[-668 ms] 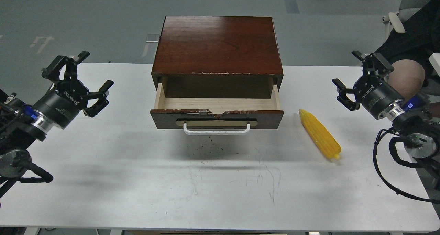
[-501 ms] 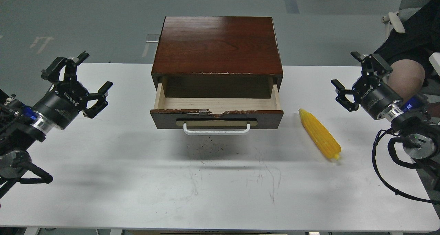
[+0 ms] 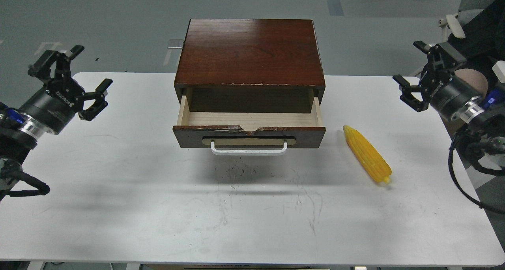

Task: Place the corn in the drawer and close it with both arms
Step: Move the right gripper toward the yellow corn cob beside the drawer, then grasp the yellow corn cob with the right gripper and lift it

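The yellow corn (image 3: 367,154) lies on the white table (image 3: 158,207), to the right of the drawer front, pointing down-right. The drawer (image 3: 249,120) of the dark brown cabinet (image 3: 250,53) stands pulled out, its pale wood inside empty, its white bar handle (image 3: 249,148) facing me. My left gripper (image 3: 75,70) is open and empty, held above the table's far left edge. My right gripper (image 3: 410,66) is open and empty, above the far right edge, up and to the right of the corn.
A person's knee and a chair (image 3: 469,80) show behind my right arm, off the table's right side. Black cables (image 3: 459,175) hang from my right arm over the table's right edge.
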`<act>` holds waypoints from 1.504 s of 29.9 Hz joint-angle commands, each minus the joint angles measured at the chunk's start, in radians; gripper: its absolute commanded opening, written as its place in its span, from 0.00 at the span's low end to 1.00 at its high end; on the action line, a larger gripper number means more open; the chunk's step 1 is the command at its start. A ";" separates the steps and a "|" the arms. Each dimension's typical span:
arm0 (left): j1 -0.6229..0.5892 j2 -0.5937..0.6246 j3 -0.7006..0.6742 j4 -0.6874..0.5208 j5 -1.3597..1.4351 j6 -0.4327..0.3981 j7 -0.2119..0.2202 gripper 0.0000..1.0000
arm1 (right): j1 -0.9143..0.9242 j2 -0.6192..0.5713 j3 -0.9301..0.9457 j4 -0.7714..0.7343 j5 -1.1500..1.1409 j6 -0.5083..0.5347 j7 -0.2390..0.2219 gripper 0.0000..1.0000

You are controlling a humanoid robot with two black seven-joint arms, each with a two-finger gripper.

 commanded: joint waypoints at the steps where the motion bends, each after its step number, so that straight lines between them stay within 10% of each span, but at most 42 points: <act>1: -0.015 0.007 -0.001 -0.012 0.006 0.000 0.000 1.00 | 0.080 -0.062 -0.014 0.046 -0.243 0.000 0.000 1.00; 14: -0.030 -0.002 0.008 -0.023 0.014 0.000 0.000 1.00 | 0.151 -0.072 -0.173 0.109 -1.099 -0.122 0.000 1.00; 38: -0.030 -0.007 0.011 -0.023 0.015 0.000 0.000 1.00 | 0.185 0.074 -0.528 0.013 -1.128 -0.233 0.000 0.99; 45: -0.030 -0.007 0.011 -0.023 0.015 0.000 0.000 1.00 | 0.173 0.074 -0.539 0.017 -1.127 -0.233 0.000 0.75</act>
